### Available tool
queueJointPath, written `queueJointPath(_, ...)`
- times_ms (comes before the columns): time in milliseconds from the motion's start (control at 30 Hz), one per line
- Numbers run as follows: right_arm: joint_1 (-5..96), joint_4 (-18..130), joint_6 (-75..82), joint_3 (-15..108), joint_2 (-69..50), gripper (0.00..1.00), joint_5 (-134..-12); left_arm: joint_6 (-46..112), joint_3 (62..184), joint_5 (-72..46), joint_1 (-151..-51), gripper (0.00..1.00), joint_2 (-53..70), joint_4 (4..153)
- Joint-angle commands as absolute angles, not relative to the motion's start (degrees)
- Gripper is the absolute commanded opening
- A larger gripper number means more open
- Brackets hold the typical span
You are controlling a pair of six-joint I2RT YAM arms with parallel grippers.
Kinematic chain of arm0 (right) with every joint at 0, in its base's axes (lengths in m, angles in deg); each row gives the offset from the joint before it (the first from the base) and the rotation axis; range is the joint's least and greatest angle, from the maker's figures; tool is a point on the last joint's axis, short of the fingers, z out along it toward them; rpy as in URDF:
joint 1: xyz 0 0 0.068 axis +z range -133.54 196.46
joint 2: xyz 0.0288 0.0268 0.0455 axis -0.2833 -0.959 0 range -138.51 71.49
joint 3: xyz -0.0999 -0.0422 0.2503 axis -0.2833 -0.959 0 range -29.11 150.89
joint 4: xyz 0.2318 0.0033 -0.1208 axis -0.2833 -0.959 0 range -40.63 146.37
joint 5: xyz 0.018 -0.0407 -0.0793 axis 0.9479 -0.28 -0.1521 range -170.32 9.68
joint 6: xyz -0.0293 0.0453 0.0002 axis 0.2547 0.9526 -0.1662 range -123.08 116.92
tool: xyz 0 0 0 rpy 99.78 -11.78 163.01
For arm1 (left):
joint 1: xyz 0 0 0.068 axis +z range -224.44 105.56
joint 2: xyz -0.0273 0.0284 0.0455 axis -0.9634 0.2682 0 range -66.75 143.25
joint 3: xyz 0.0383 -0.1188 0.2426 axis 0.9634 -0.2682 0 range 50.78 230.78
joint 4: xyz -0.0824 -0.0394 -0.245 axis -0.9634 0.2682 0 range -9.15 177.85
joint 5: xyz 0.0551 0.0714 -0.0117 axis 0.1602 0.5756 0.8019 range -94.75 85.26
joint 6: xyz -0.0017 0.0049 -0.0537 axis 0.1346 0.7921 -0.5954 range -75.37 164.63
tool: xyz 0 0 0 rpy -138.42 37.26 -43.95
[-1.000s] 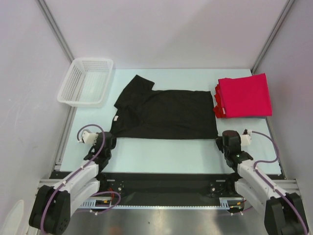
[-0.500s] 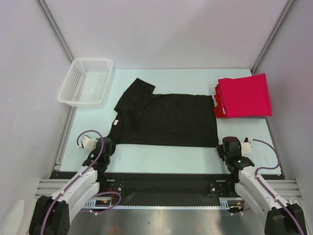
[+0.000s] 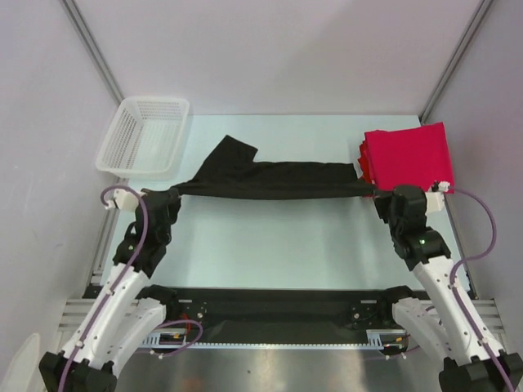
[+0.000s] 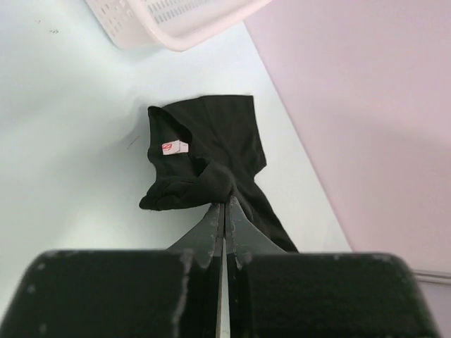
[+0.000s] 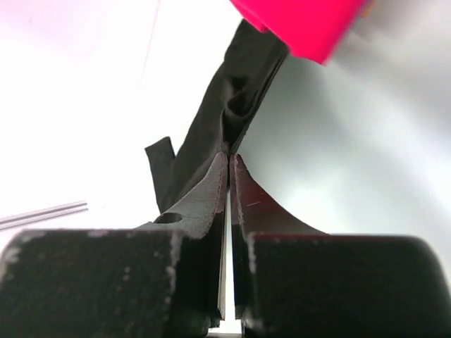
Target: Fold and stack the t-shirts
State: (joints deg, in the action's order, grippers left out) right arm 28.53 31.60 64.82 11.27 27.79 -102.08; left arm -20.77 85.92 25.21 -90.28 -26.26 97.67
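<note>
Low in each wrist view, the left fingers (image 4: 208, 236) and right fingers (image 5: 211, 193) are pinching shut on bunched edges of the black t-shirt (image 3: 270, 178). It is hanging stretched between them across the middle of the overhead frame, above the counter (image 3: 270, 245). The cloth is looking soft, light and saggy, so corners and hems are probably offering the best hold. A small white neck tag (image 4: 176, 148) is showing a red mark, unreadable. At upper right, the red t-shirts (image 3: 413, 155) are lying folded in a stack.
</note>
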Motion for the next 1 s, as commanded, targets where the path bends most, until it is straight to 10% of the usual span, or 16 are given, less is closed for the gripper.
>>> queueJointPath(0,28.41,23.68,66.77,6.42,31.92,0.0,-102.82,-20.91,79.04,26.11,-89.65,0.0,-30.87,106.15)
queueJointPath(367,29.11,13.39,72.34,-16.19,57.51,0.05,-97.9,-29.28,57.91,22.77,-89.56,0.0,-53.73,115.3)
queueJointPath(500,29.2,12.68,70.84,-15.31,56.29,0.36,-97.98,-28.94,57.9,22.94,-89.65,0.08,-52.17,115.83)
queueJointPath(967,34.82,21.57,62.22,-4.33,38.62,0.39,-99.74,-25.33,62.47,25.67,-89.65,0.05,-49.17,117.06)
